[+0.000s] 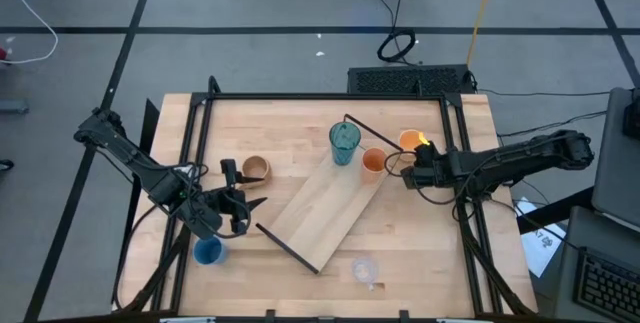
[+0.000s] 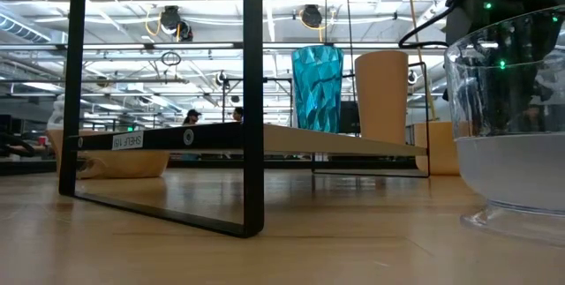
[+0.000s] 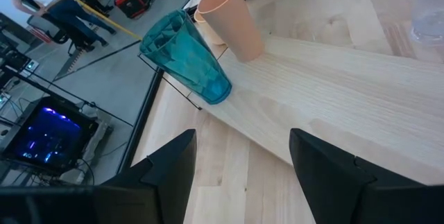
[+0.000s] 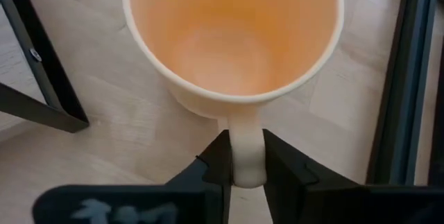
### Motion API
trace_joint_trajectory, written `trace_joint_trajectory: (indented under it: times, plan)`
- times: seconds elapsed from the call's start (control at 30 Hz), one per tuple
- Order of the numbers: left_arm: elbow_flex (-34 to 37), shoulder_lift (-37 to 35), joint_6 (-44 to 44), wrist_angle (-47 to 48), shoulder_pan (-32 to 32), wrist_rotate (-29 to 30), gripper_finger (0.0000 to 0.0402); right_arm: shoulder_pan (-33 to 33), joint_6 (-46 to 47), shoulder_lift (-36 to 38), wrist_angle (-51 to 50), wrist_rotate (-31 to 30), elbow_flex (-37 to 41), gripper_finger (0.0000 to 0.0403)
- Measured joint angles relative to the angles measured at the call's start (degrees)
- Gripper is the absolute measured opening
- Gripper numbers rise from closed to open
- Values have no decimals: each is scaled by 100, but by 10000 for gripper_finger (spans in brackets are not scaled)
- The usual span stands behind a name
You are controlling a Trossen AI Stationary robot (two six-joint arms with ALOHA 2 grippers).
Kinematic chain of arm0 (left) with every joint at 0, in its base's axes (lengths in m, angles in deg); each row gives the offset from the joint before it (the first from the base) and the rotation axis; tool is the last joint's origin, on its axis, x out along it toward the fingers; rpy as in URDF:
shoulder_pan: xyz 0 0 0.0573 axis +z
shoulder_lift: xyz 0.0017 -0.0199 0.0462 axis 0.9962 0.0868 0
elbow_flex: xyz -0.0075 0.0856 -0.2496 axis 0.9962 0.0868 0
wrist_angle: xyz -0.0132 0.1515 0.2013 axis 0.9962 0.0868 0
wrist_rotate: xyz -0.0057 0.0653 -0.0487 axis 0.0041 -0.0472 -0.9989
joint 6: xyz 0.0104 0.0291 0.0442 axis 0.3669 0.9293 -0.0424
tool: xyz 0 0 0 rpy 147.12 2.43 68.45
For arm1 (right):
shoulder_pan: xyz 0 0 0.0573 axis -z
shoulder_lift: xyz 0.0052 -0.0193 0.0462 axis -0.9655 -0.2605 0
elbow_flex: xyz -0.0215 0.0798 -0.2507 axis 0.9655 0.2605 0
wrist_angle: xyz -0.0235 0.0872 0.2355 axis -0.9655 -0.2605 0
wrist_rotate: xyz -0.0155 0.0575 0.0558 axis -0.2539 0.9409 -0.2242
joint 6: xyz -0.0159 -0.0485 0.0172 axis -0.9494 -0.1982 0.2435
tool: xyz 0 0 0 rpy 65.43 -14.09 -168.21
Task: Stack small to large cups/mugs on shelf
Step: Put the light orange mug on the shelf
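Right claw [image 4: 243, 160]: I see it clenched on the handle of the orange mug [image 4: 232, 37], which stands on the tabletop [image 1: 300, 123] just beside the far end of the shelf [image 1: 325, 213]. Left claw [image 1: 243, 213]: released, hovering near the shelf's near end, holding nothing. On the shelf: teal tumbler [image 1: 344, 143] and orange cup [image 1: 373, 161], side by side. On the tabletop: tan mug [image 1: 257, 169], blue cup [image 1: 208, 252], clear cup [image 1: 365, 270].
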Motion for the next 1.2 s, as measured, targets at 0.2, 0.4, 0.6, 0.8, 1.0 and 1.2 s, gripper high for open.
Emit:
trace_joint_trajectory:
  times: [0.2,0.4,0.6,0.8,1.0,1.2]
  plan:
    - [0,0,2,0,-2,0,234,-2,7,35,2,10,0,41]
    - [0,2,2,0,-1,0,234,-2,44,294,-7,38,0,44]
    - [0,0,4,0,0,-2,234,-4,81,654,-18,31,0,42]
    - [0,2,9,0,0,0,234,-4,78,969,-34,11,-17,42]
    - [0,2,11,0,0,0,234,-7,-61,1097,-53,-131,-346,42]
    - [0,2,16,0,-2,-1,234,-7,-373,1098,-344,-451,-1008,42]
